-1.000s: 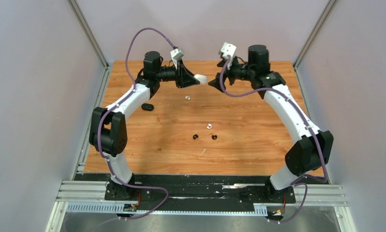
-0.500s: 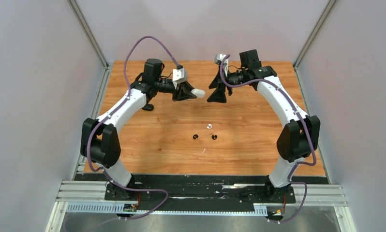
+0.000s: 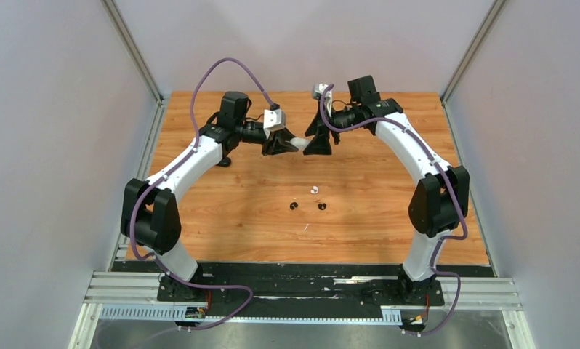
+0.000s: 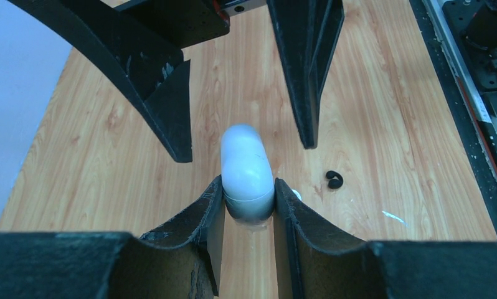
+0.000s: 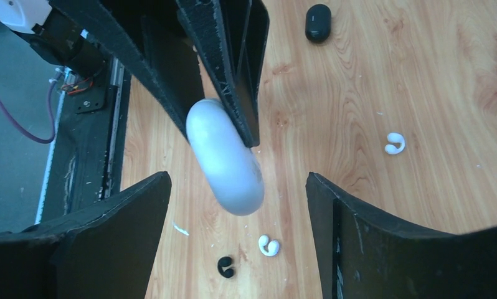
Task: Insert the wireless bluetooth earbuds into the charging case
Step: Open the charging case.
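Earbuds (image 3: 314,190) lie loose on the table (image 3: 389,218) at centre frame, while at upper centre the left gripper (image 3: 293,144) clamps one end of the white charging case (image 4: 246,162) and the right gripper (image 3: 317,142), spread wide, faces its free end.

Right pincer (image 5: 238,184) advanced, now straddling white case (image 5: 224,159).
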You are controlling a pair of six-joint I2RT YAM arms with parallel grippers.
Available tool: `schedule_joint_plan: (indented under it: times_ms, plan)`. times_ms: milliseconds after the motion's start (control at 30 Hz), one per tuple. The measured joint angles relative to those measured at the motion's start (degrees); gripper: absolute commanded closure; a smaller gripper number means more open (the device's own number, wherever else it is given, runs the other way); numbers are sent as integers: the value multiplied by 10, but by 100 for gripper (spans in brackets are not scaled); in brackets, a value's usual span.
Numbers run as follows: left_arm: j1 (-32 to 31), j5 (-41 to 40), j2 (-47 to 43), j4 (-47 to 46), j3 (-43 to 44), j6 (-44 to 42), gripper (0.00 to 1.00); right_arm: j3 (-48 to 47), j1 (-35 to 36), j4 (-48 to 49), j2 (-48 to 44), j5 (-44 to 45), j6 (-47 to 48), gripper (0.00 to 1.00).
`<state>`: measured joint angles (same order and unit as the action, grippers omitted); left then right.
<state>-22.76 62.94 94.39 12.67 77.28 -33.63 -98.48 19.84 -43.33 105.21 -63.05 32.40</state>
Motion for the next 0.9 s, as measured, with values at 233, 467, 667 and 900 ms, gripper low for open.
schedule_joint_plan:
  times_ms: [233,467,667,900]
  plan:
    - [-1,-6,0,-9,0,5,100,-22,7,15,18,40,3,29]
    - [1,-25,0,-10,0,3,100,-37,7,22,26,68,-5,30]
    - [4,-35,0,-13,0,3,100,-61,1,24,27,86,-14,30]
    - [2,-33,0,-16,0,16,100,-70,-5,39,27,105,-12,31]
